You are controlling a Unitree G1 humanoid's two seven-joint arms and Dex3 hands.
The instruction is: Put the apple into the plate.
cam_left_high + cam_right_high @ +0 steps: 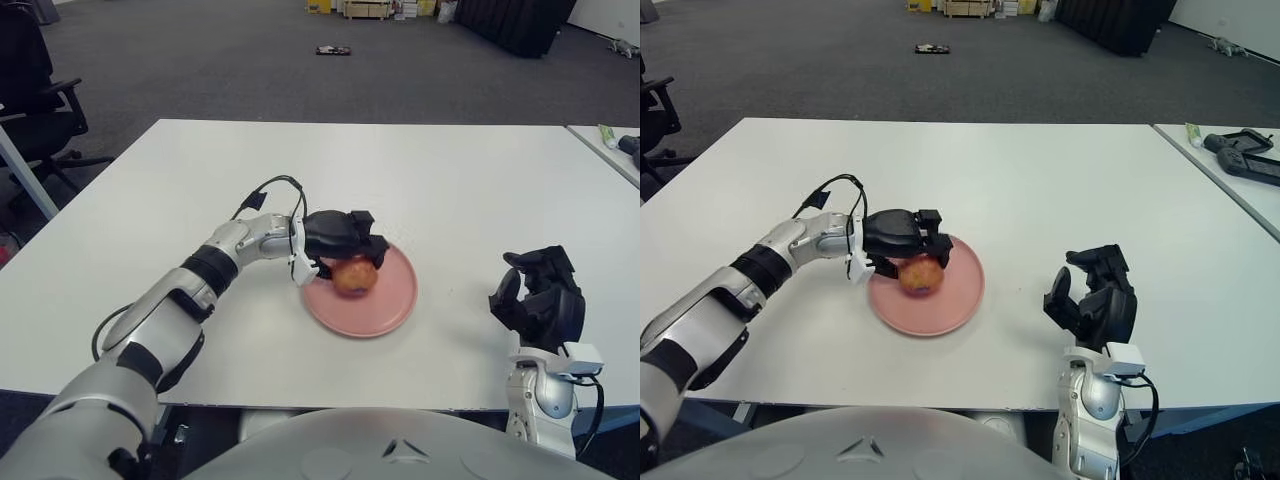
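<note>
**Q:** Left eye view: where does the apple (353,277) lie, and which hand attends it?

**R:** It sits on the pink plate (395,305), near the plate's centre, and appears to rest on the plate's surface. The left hand (338,238) is over and just behind it, reaching in from the left across the white bench (430,180).

**Q:** How do the fingers (938,250) stand?

**R:** They arch over the top of the apple, partly spread. Whether they grip it or only touch it cannot be told; contact is close at the least.

**Q:** On which relation does the coming move turn?

**R:** The apple lies directly below and slightly toward the robot from the fingers. Being round, it has no long axis to mind. Judged so, release calls for the hand to lift clear upward or back leftward, without nudging the fruit off the rim.

**Q:** And the right hand (540,295)?

**R:** Idle, well to the right of the plate, fingers curled and holding nothing.
</note>
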